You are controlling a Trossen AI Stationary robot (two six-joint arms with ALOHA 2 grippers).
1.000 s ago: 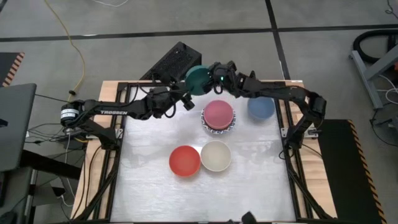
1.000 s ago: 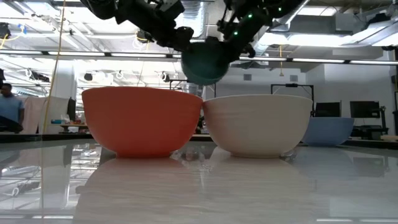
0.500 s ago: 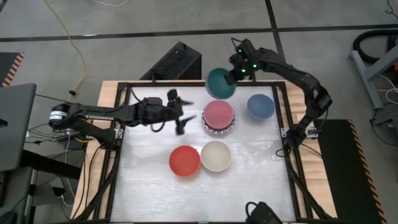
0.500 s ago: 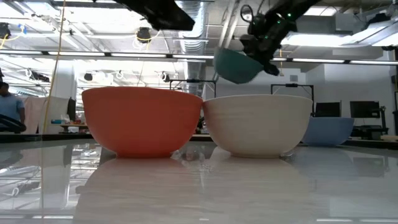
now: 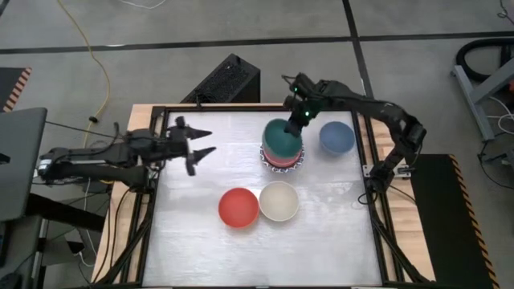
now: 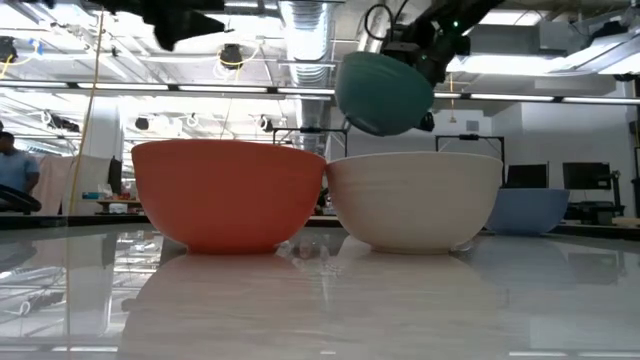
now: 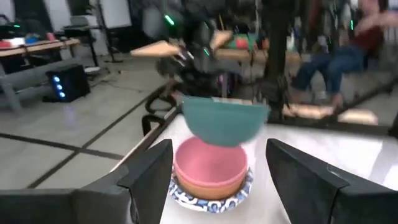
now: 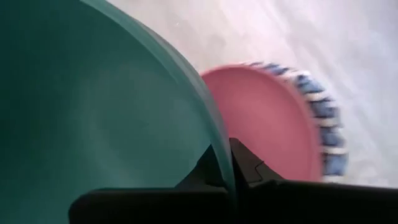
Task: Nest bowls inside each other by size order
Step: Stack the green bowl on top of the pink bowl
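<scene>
left gripper (image 5: pixel 195 144) hangs wide and empty over the surface's (image 5: pixel 321 241) left side, well apart from the bowls. nearer the front sit the red bowl (image 5: pixel 238 206) and cream bowl (image 5: pixel 279 201), touching. right gripper (image 5: pixel 299 117) pinches the green bowl's (image 5: pixel 283 137) rim, holding it tilted above the pink bowl (image 7: pixel 209 168) in the stack. let go while tilted, it could land crooked or slide off. blue bowl (image 5: pixel 336 138) waits farthest right.

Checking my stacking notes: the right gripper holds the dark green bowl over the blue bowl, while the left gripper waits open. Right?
Not quite: the right gripper holds the dark green bowl over the pink bowl, as the left wrist view shows. The blue bowl sits apart; the left gripper waits open.
</scene>
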